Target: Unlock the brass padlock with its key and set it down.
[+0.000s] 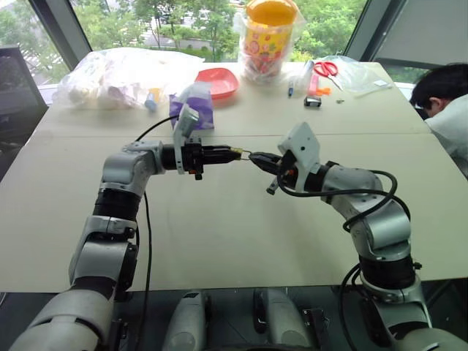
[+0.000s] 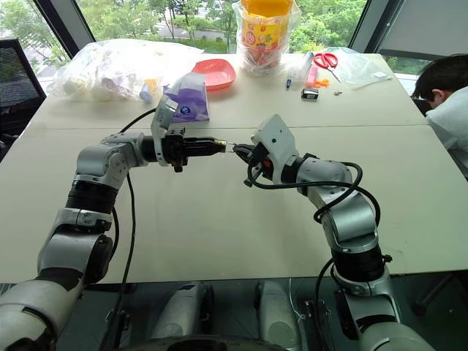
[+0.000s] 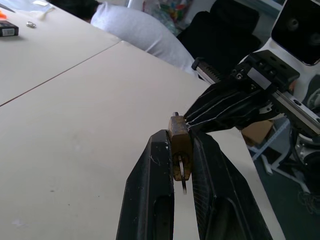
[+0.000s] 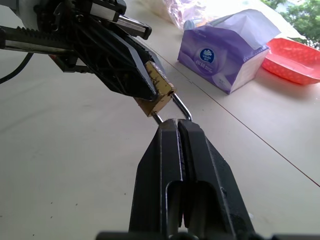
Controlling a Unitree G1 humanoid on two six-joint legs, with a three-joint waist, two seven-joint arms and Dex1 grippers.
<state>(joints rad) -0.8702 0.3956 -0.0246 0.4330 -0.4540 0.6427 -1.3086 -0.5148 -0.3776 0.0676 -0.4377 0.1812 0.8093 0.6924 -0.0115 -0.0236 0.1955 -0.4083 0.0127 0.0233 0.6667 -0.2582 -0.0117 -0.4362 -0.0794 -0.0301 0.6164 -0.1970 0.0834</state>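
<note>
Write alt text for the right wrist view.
The right gripper, shut, pinches the shackle of a brass padlock whose body the left gripper clamps, both held above a beige table. Behind sit a purple tissue box and a red tray.

Your left pincer (image 1: 232, 154) and right pincer (image 1: 256, 158) meet tip to tip above the pale beige tabletop (image 1: 219, 234), with the tiny yellow-gold brass padlock (image 1: 237, 153) clamped at the left tip and its thin shackle reaching toward the closed right one. Behind them you see a purple tissue box (image 1: 194, 102), a red plastic tray (image 1: 218, 82), a yellow-orange bucket in a clear bag (image 1: 270, 33), crumpled clear bags (image 1: 121, 77) and red-handled scissors (image 1: 326, 69). A person (image 1: 444, 102) leans in at the far right edge.
</note>
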